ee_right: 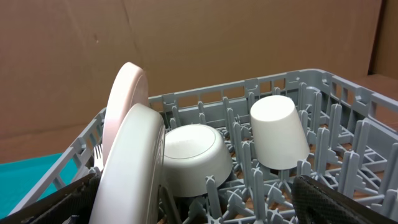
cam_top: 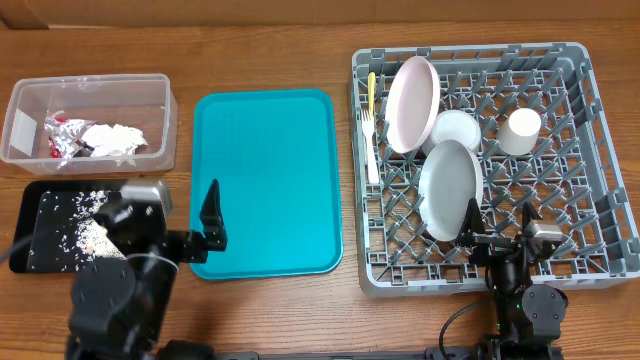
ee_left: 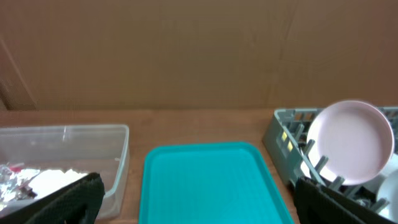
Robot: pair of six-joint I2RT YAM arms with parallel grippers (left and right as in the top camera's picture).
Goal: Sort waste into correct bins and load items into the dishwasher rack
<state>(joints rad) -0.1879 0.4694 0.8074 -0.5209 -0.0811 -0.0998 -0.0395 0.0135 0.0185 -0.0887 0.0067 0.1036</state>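
The grey dishwasher rack (cam_top: 480, 52) holds the pinkish plate (cam_top: 412, 103), grey-green plate (cam_top: 449, 188), white bowl (cam_top: 457, 128), cup (cam_top: 520, 131), yellow spoon (cam_top: 371, 90) and white fork (cam_top: 369, 150). The clear tub (cam_top: 160, 110) holds the napkin (cam_top: 115, 140), foil (cam_top: 62, 135) and a red packet. The black tray (cam_top: 30, 200) holds rice (cam_top: 85, 235). No orange cube shows. My left gripper (cam_top: 165, 215) is open and empty at the teal tray's near left corner (ee_left: 199, 208). My right gripper (cam_top: 500, 228) is open over the rack's front edge, beside the grey-green plate (ee_right: 134, 168).
The teal serving tray (cam_top: 265, 180) lies between the bins and the rack, with nothing on it. A brown cardboard wall stands behind the table in both wrist views. The rack's right half has bare pegs.
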